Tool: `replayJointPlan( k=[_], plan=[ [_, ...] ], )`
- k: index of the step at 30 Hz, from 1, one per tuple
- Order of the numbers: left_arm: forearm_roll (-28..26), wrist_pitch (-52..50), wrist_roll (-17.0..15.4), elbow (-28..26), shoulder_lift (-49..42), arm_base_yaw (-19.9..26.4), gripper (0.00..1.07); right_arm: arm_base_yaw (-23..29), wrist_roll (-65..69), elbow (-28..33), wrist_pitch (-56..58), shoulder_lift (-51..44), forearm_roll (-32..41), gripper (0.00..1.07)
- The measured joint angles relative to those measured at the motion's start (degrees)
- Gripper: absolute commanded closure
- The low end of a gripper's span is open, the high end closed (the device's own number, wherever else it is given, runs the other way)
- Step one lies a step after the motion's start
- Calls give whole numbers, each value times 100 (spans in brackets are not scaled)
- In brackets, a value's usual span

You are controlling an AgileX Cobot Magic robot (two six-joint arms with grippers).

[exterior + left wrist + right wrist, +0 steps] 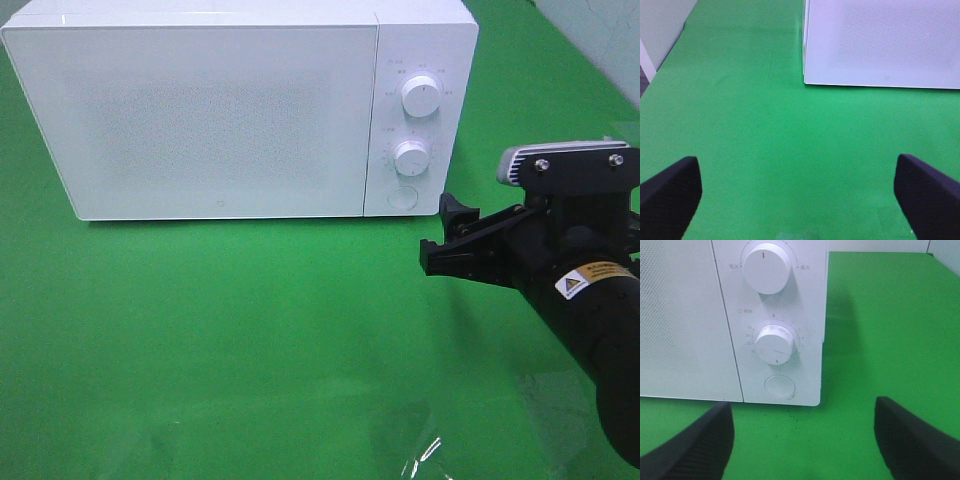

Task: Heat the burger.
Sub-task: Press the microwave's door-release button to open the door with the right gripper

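The burger is not in view in any frame. The white microwave (220, 110) stands at the back of the green table with its door shut; it also shows in the left wrist view (880, 45) and the right wrist view (690, 320). My right gripper (445, 235) is open and empty, just in front of and to the right of the control panel, apart from it. In the right wrist view (802, 440) it faces the lower knob (773, 343) and the round button (779, 387). My left gripper (799, 195) is open and empty over bare cloth.
The panel has an upper knob (421, 96), a lower knob (411, 156) and a button (404, 197). Green cloth (250, 330) covers the table. A shiny clear patch (425, 455) lies at the front edge. A pale wall (660, 30) borders the table's left side.
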Motion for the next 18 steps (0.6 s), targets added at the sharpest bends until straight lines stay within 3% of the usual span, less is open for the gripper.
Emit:
replayJointPlan(
  k=[4, 14, 18],
  plan=[
    [0, 0, 0, 0, 0, 0, 10, 92, 0, -298, 11, 275, 40, 31],
    [0, 0, 0, 0, 0, 0, 10, 92, 63, -350, 120, 304, 52, 31],
    [0, 0, 0, 0, 0, 0, 10, 92, 1049, -350, 327, 304, 57, 33]
  ],
)
